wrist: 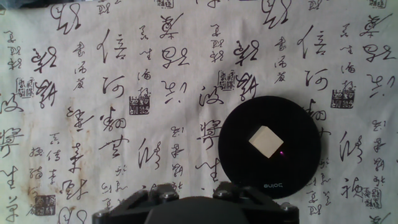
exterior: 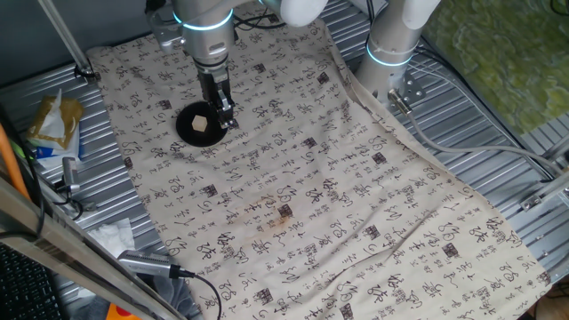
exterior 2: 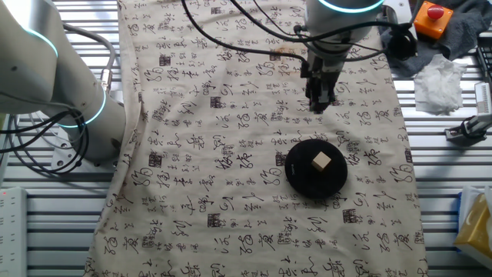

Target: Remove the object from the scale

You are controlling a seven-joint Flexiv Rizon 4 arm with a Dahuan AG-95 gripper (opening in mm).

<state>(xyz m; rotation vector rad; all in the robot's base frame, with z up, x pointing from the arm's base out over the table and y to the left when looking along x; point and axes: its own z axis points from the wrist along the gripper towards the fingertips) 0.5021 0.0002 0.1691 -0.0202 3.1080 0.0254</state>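
The object, a tiny pale tan block (exterior: 202, 122), sits near the middle of the scale, a flat round black disc (exterior: 188, 131), on the printed cloth. They also show in the other fixed view as the block (exterior 2: 322, 161) on the disc (exterior 2: 302, 175). In the hand view the block (wrist: 266, 144) lies on the disc (wrist: 241, 158) at lower right. My gripper (exterior: 226, 118) (exterior 2: 319, 106) hangs above the cloth just beside the disc's rim, touching neither. Its fingers look slightly apart and empty. Only the gripper's dark body (wrist: 196, 211) shows in the hand view.
A rusty-brown stain (exterior: 283, 213) marks the cloth mid-table. A second arm's base (exterior: 391, 44) stands at the cloth's edge. A yellow packet (exterior: 53, 124) and cables lie off the cloth. An orange button (exterior 2: 433, 15) and crumpled tissue (exterior 2: 442, 81) sit beyond the cloth.
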